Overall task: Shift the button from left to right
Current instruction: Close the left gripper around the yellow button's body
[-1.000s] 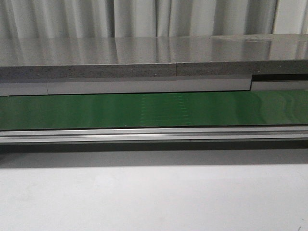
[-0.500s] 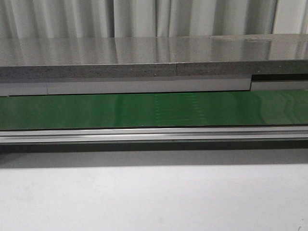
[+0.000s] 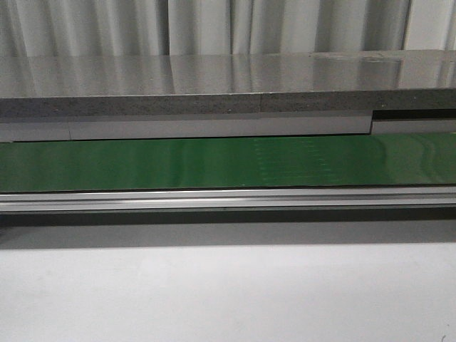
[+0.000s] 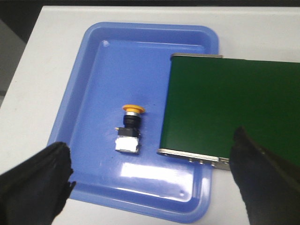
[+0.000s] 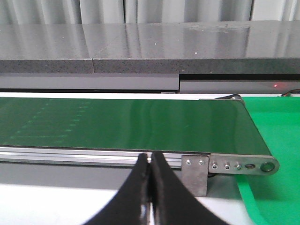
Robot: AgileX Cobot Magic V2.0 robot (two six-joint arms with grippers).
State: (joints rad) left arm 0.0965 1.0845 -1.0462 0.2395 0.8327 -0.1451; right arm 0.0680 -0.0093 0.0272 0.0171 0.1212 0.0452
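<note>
No words or brand names can be read on anything here.

The button has a round yellow-orange cap, a black neck and a pale boxy end. It lies on its side in the blue tray, near the middle. The cap points toward the far wall of the tray. The button sits just beside the end of the green belt, but does not touch it. The belt end reaches over one side of the tray. The tray sits on a white table.

The left gripper hangs above the tray with its two black fingers spread wide apart. Nothing is between them. The button is apart from both fingers.

The right gripper has its two black fingers pressed together, holding nothing. In front of it is the other end of the green belt, with a silver rail along its edge. A green tray lies beside that end.

The front view shows the belt, a grey shelf behind it and pale curtains.
</note>
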